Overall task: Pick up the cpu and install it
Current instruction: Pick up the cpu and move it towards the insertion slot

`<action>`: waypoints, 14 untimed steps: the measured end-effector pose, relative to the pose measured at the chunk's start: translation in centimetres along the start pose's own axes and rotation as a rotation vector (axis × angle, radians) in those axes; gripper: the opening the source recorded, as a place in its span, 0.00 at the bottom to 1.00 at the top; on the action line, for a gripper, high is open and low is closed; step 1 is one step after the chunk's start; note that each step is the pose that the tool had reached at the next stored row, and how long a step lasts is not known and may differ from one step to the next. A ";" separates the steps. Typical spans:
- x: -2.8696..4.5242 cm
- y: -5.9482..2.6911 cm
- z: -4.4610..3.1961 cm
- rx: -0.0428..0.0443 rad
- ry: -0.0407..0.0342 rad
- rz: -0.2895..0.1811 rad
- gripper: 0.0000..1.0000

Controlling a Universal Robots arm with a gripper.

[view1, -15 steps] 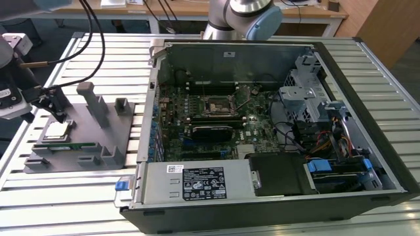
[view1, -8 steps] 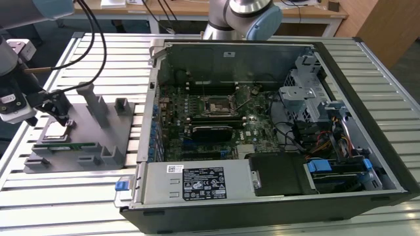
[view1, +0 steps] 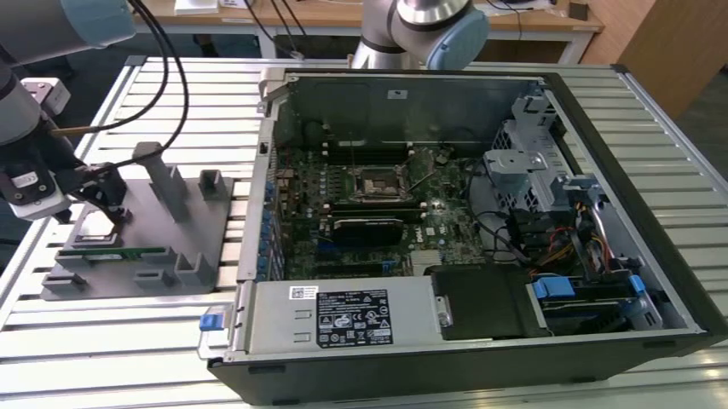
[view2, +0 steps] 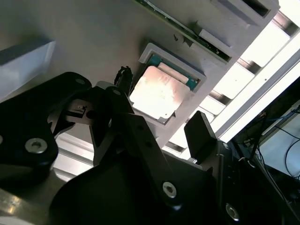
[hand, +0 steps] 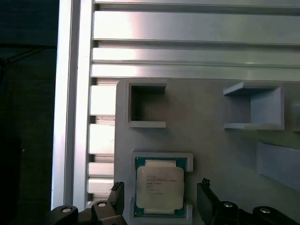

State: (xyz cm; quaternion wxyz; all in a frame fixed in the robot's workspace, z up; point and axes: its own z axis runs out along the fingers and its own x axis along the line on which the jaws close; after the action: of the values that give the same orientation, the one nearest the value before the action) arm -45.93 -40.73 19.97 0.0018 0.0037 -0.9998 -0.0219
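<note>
The gripper (hand: 160, 194) hangs empty, its 2 fingers (hand: 206, 201) spread wide and straddling the cpu (hand: 159, 187). The chip lies flat, metal lid up, in a walled pocket close to one edge of the grey holder plate (hand: 211, 140), on the slatted table (hand: 187, 42). The tips look set outside the pocket's rim. Lowered so, they could land on it or pinch off-centre and tilt the chip. Farther off, the socket (view1: 376, 181) sits in the open computer case (view1: 592, 128).
</note>
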 end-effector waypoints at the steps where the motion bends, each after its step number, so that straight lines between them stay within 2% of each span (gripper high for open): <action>1: 0.00 0.03 0.15 0.0001 0.0008 0.000 0.72; 10: -0.01 0.36 1.09 0.0000 0.0018 0.002 0.70; 11: -0.01 0.36 1.15 0.0001 0.0018 0.003 0.64; 12: 0.00 0.36 1.20 0.0001 0.0019 0.003 0.64; 13: 0.01 0.36 1.24 0.0002 0.0020 0.003 0.57; 14: 0.02 0.36 1.29 0.0001 0.0018 0.003 0.57</action>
State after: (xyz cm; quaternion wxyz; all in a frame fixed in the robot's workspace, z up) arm -45.95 -40.31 18.70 0.0027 0.0023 -0.9998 -0.0218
